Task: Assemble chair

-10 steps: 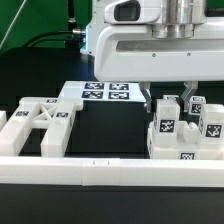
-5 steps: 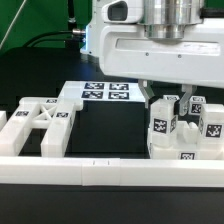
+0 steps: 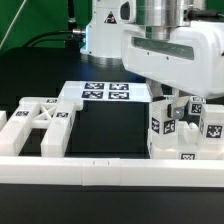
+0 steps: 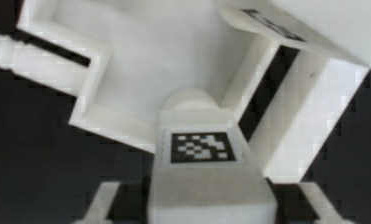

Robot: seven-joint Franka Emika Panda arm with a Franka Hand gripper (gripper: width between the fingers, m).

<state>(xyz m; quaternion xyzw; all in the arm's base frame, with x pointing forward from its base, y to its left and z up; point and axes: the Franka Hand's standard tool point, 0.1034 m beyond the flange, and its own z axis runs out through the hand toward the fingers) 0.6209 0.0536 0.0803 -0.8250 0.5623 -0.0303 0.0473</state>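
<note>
Black matte table [image 3: 105, 135] is seen across most of the exterior view. The same black surface is picked up in the wrist view. The table's front edge is bounded by a long low white border rail [image 3: 100, 172], laid across the full width of the view. Below the rail, only a dark front is shown. The marker board [image 3: 72, 93] is laid flat farther back on the table, well apart from the rail. Behind the table, a green backdrop [image 3: 25, 25] is seen at the exterior view's left, crossed by a dark cable [image 3: 40, 40]. The scene is lit brightly and evenly. Only soft shadows are cast on the black top.
</note>
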